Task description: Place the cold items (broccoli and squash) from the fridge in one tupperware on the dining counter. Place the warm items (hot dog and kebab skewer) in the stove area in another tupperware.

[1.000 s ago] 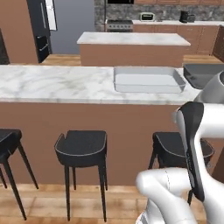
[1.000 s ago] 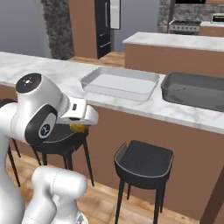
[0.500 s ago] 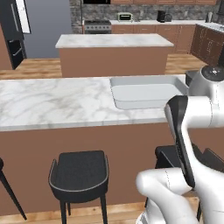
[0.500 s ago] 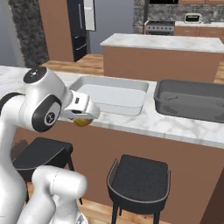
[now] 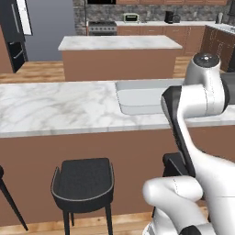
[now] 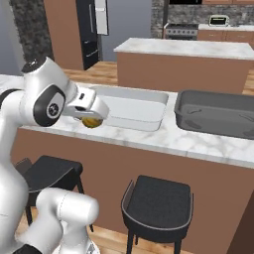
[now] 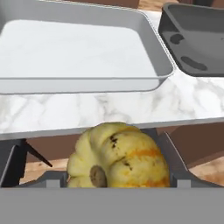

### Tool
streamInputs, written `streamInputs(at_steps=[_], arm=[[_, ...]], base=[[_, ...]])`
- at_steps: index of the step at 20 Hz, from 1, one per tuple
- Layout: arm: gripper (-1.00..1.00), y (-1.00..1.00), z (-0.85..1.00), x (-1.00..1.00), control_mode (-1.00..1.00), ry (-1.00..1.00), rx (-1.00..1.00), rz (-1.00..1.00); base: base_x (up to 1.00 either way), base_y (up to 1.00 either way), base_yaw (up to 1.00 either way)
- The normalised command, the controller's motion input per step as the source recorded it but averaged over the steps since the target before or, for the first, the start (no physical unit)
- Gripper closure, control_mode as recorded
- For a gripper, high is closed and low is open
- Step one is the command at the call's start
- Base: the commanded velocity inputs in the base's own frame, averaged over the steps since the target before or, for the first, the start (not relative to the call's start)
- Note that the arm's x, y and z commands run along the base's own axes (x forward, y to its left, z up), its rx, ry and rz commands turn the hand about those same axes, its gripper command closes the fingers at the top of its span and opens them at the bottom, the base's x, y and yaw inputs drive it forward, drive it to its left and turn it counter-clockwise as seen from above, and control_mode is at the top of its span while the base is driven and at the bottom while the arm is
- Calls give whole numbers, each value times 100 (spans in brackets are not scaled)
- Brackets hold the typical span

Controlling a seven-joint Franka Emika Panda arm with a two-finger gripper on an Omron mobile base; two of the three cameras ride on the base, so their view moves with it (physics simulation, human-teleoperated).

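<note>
My gripper (image 6: 92,118) is shut on the squash (image 6: 92,122), a ribbed yellow-orange ball. It hangs just off the near edge of the dining counter (image 6: 198,144), short of the clear tupperware (image 6: 131,106). In the hand view the squash (image 7: 118,155) sits between the two fingers of the gripper (image 7: 117,177). Beyond it, the clear tupperware (image 7: 78,48) lies empty on the marble (image 7: 87,109). The dark grey tupperware (image 6: 218,114) stands to the right of the clear one, its corner (image 7: 197,26) at the upper right. In the left base view my arm covers the right end of the clear tupperware (image 5: 142,98).
Black stools (image 5: 85,179) (image 6: 158,201) stand under the counter's near side. Behind it is a marble-topped island (image 5: 119,43). The black fridge (image 6: 88,30) is at the back left, the steel range (image 6: 181,30) at the far wall.
The whole picture has shifted, so the base has driven along and closer to the counter. The squash stays in the gripper, now nearer the clear tupperware.
</note>
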Motion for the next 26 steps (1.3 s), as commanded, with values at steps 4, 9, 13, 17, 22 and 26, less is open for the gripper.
streamInputs(at_steps=[4,9,13,17,22,26], arm=[[100,32,39,40,-100,-14,0,-20],[100,32,33,44,-100,-1,-1,-22],[100,9,10,67,-100,8,0,-6],[100,0,-6,78,-100,18,0,2],[100,0,-37,81,-100,37,0,14],[100,0,-34,79,-100,34,1,21]], base=[[0,0,0],[0,0,0],[0,0,0],[0,0,0],[0,0,0],[0,0,0]])
